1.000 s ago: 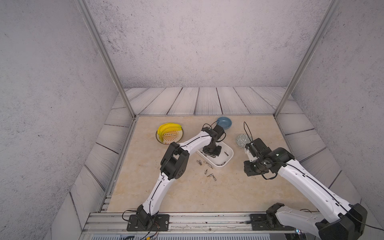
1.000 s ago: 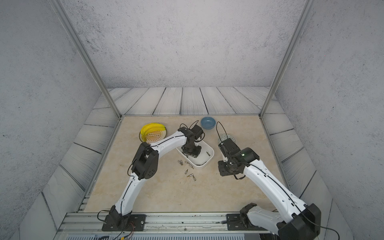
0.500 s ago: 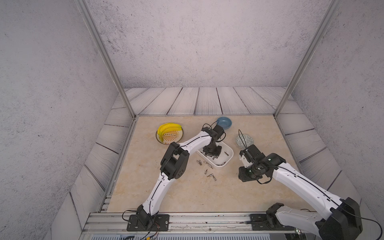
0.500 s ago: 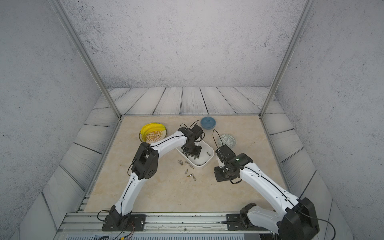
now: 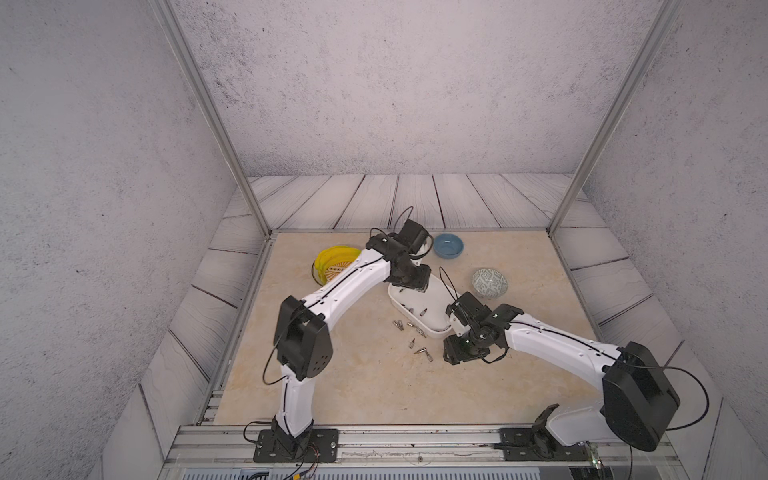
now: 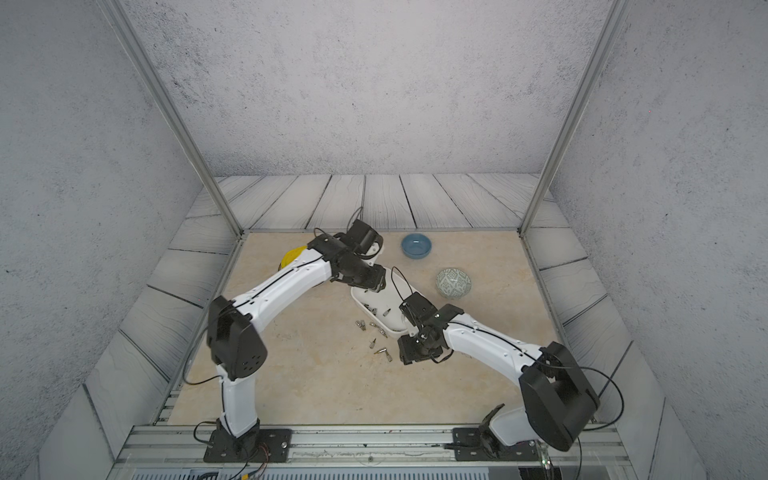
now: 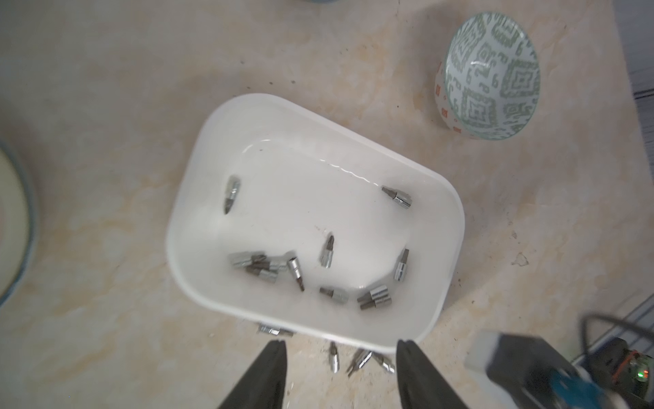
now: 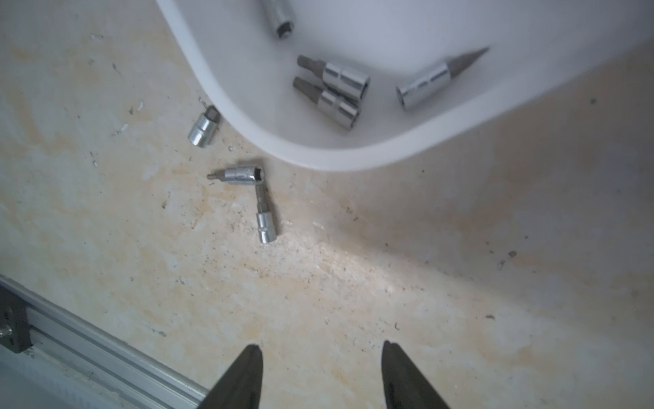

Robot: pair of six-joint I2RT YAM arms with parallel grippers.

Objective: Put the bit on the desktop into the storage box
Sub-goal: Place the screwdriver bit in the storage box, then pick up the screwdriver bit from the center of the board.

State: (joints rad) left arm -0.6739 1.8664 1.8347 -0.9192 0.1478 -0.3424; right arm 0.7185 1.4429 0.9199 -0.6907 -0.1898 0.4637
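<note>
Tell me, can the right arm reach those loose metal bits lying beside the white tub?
Probably yes: the right gripper hangs open and empty near the bits, with only bare desktop between them.

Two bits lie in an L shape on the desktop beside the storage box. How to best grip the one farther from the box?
Probably from straight above, the right gripper closing across the thick chrome socket end of that bit. It lies flat on the desktop, and its thin tip ends at the other bit, so that end is freer.
</note>
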